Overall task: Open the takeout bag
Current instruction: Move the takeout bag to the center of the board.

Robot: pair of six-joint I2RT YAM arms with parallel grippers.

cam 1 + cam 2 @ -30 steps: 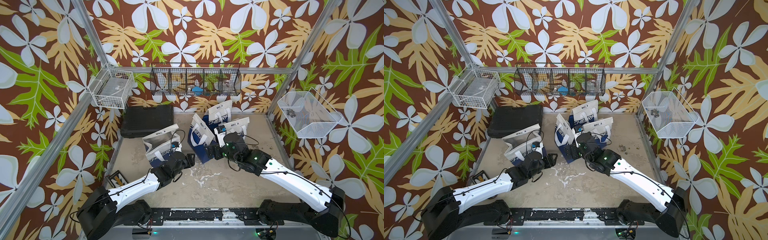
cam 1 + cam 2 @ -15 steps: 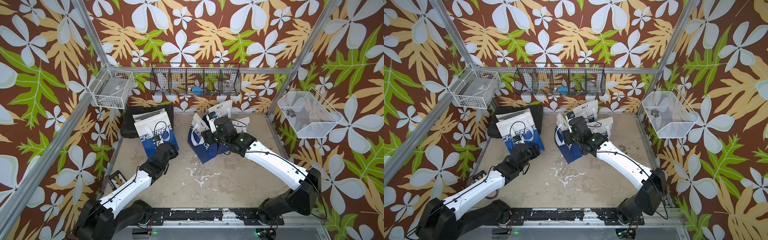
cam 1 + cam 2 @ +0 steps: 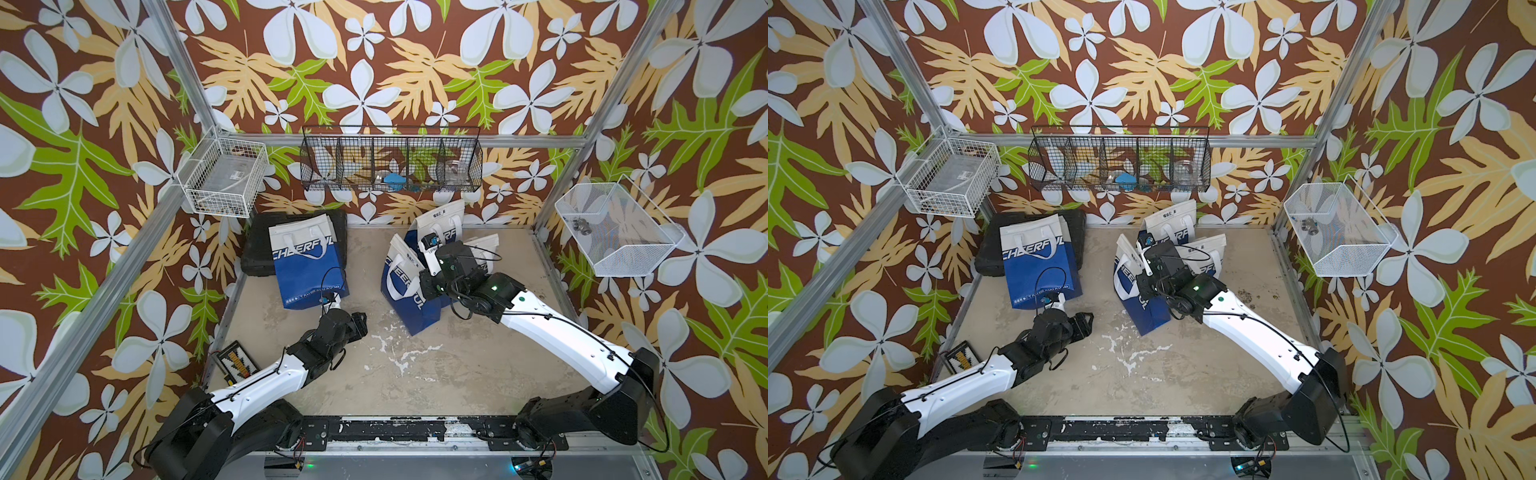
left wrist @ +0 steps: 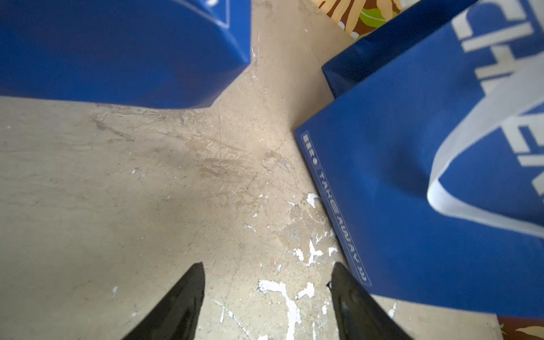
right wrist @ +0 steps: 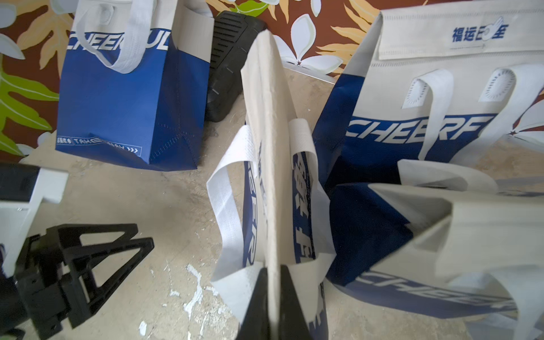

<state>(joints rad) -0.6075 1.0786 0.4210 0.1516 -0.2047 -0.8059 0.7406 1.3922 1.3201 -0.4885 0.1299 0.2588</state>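
Takeout bag right of other bag

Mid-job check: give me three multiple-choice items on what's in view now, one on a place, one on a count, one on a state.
1. Where is the black case?
A) back left corner, behind a bag
B) front centre
C) hung on the right wall

2. How many blue-and-white bags are on the table?
A) two
B) four
C) six

3. The right claw is:
A) open over bare table
B) shut on the top edge of the flat middle bag
C) shut on the case

Answers:
1 A: both top views show it against the back left corner, with a bag in front.
2 B: the right wrist view shows all four.
3 B: the white edge sits pinched between its closed jaws.
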